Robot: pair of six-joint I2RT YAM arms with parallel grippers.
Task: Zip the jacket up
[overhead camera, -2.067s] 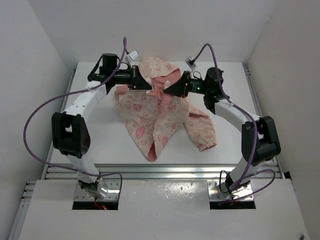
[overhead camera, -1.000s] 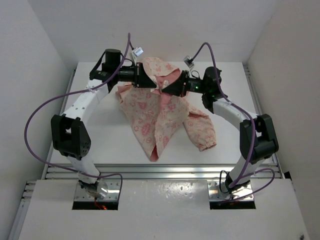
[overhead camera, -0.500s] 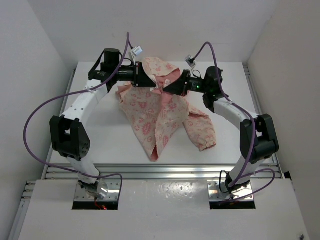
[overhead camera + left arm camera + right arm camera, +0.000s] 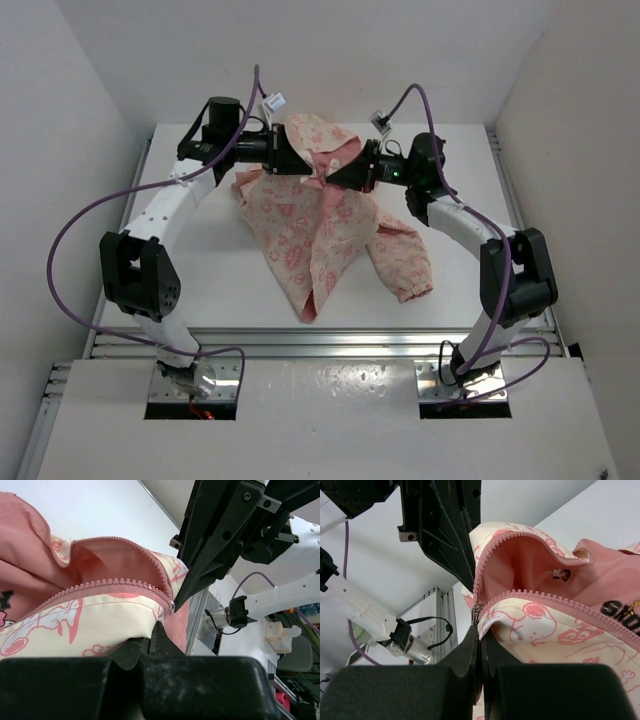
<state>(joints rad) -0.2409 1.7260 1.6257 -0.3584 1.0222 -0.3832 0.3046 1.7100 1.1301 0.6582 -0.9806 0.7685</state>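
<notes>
Floral hooded jacket point(image 4: 320, 225) lifted at twelve o'clock of the table point(image 4: 200, 290), hem trailing toward six. Left gripper point(image 4: 155, 630) clamped on fabric under the pink zipper point(image 4: 115, 585); right gripper point(image 4: 479, 626) pinching at the slider point(image 4: 477, 611). Risk: slack teeth snagging lining, slider slipping free.

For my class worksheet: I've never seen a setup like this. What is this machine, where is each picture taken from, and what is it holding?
Two robot arms are bolted to a white table. One picture looks down from above; the other two come from a camera on each wrist. A floral child's jacket lies on the table. The left gripper and right gripper are both shut on its edge beside the pink zipper, whose teeth are apart there.
</notes>
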